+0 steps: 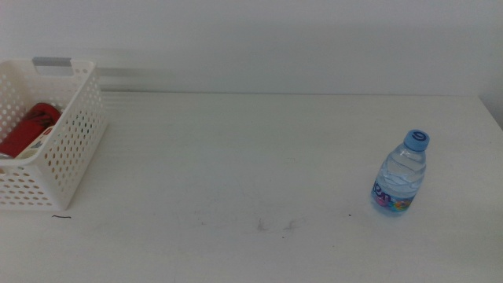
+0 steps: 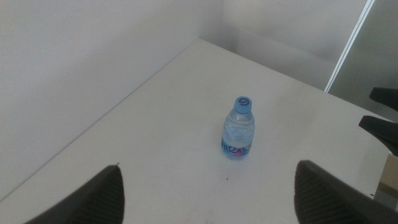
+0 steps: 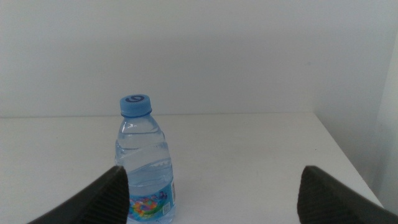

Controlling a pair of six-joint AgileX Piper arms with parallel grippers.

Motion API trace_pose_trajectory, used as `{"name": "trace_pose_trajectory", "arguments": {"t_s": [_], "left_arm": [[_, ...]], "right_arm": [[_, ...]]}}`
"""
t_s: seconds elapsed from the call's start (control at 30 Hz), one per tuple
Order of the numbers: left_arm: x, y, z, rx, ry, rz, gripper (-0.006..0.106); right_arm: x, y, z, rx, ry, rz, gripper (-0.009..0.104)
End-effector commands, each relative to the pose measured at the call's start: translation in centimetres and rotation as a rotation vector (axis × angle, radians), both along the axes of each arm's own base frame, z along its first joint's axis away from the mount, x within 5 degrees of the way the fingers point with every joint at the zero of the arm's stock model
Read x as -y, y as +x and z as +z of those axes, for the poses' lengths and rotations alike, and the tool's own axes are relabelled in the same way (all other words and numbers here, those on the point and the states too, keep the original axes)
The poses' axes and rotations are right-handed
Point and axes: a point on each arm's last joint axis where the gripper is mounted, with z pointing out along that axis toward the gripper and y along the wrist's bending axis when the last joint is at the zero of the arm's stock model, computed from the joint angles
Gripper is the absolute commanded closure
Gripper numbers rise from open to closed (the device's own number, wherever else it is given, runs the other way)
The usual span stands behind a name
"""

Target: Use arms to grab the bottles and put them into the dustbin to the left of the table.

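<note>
One water bottle (image 1: 402, 174) is standing upright on the table (image 1: 236, 157), well apart from the dustbin (image 1: 67, 149), toward the table's opposite side. It is small and clear, showing a blue cap (image 1: 416, 141) with a ring mark on top, ribbed shoulders, water reaching nearly to the neck, and a blue and pink label band wrapping its base.

Dustbin is sitting at the table's far side from the bottle: white plastic, grid of small holes in its walls, grey strip (image 1: 52, 60) on the rim. A red can (image 1: 30, 128) is lying tilted inside it, partly screened by the wall; a whitish object beside the can is too hidden to name.

Left gripper (image 2: 205, 199) is hanging above the table with jaws spread wide and nothing between them, the bottle (image 2: 238, 129) standing well beyond the tips.

Right gripper (image 3: 211, 196) is hanging above the table, lower than the left, jaws likewise spread wide and gripping nothing; the bottle (image 3: 143, 163) is showing just beside one jaw, not touching as far as can be seen.

Neither arm is showing in the middle view.

Faint scuff marks (image 1: 275, 226) are showing on the table between bottle and dustbin.
</note>
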Motion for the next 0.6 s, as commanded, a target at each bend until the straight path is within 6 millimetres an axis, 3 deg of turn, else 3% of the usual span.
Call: {"name": "trace_pose_trajectory", "arguments": {"t_s": [0.0, 0.3, 0.57], "left_arm": [[0.1, -0.1, 0.1, -0.002, -0.008, -0.005, 0.007], [0.1, -0.1, 0.1, -0.002, -0.008, -0.005, 0.007], [0.1, 0.0, 0.0, 0.0, -0.003, -0.001, 0.007]], "right_arm": [[0.0, 0.0, 0.0, 0.009, -0.009, 0.001, 0.002], [0.0, 0.0, 0.2, 0.03, -0.038, 0.007, 0.002], [-1.1, 3.9, -0.9, -0.151, -0.148, 0.115, 0.002]]}}
